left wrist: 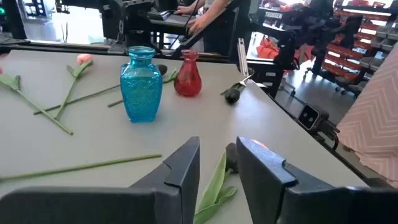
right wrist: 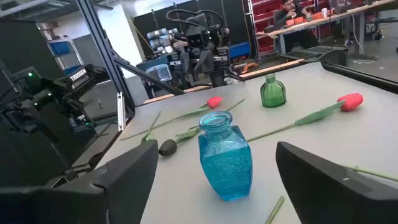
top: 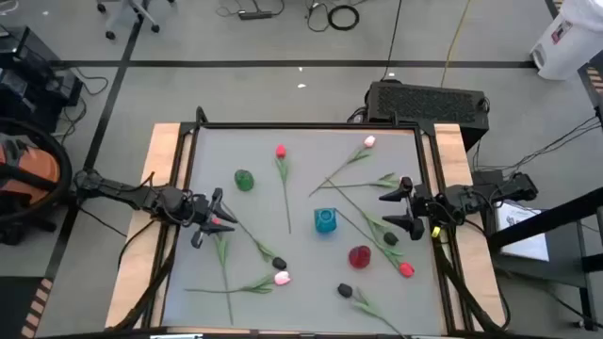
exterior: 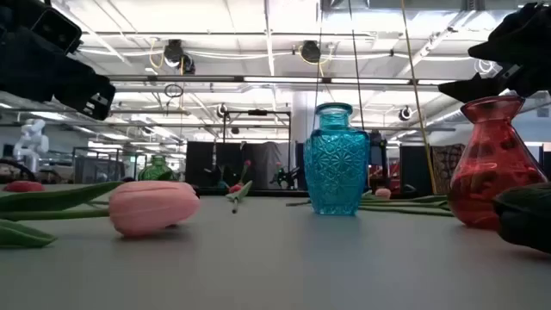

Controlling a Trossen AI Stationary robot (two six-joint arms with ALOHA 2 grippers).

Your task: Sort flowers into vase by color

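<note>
Tulips lie flat, scattered over the grey table (top: 301, 301). A blue vase (top: 325, 220) stands upright mid-table, a red vase (top: 359, 256) nearer, a green vase (top: 244, 180) to the left. My left gripper (top: 212, 221) is open above the left part. Its fingers (left wrist: 186, 168) are in the air, short of the green leaf (left wrist: 214, 183) of a dark-budded tulip (left wrist: 231, 155); no touch shows. A red bud (top: 222, 222) lies by its fingertips. My right gripper (top: 400, 202) is wide open at the right, pointing at the blue vase (right wrist: 225, 158), holding nothing.
A pink tulip (exterior: 153, 207) lies near the front edge, a dark bud (exterior: 525, 215) at the front right. Red (top: 281, 151) and pink (top: 368, 142) tulips lie toward the far edge. Wooden rails (top: 165, 151) run along the left and right sides.
</note>
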